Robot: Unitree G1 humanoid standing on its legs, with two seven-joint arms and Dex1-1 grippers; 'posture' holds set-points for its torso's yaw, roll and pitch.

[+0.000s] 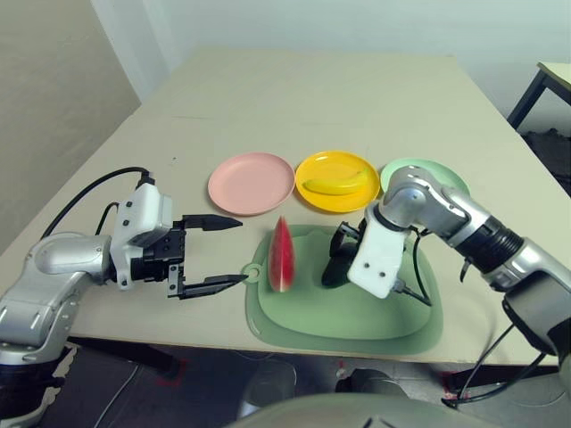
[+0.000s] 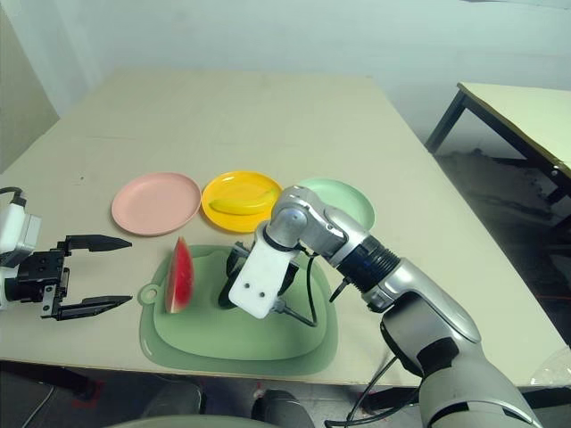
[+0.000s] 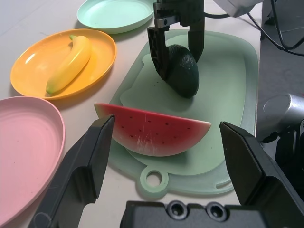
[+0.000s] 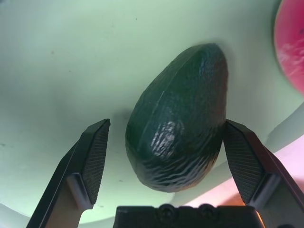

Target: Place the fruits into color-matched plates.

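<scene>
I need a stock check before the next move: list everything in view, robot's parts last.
Plastic toy banana: one, yellow, in round yellow plastic plate.
Toy watermelon wedge: one, red, green rind, on mat.
Toy avocado: one, dark green, on mat.
Round pink plastic plate: one, bare, leftmost.
Round mint plastic plate: one, bare, rightmost.
Rounded cutting mat: one, green, near edge.
Table: one, beige.
Left claw: open, left of wedge.
Right claw: open, astride avocado.

The worktop is viewed from above and the near side by both eye views, which share the mat and plates. The watermelon is faced from the left by the left wrist view. The avocado is seen close-up, from above, by the right wrist view.
</scene>
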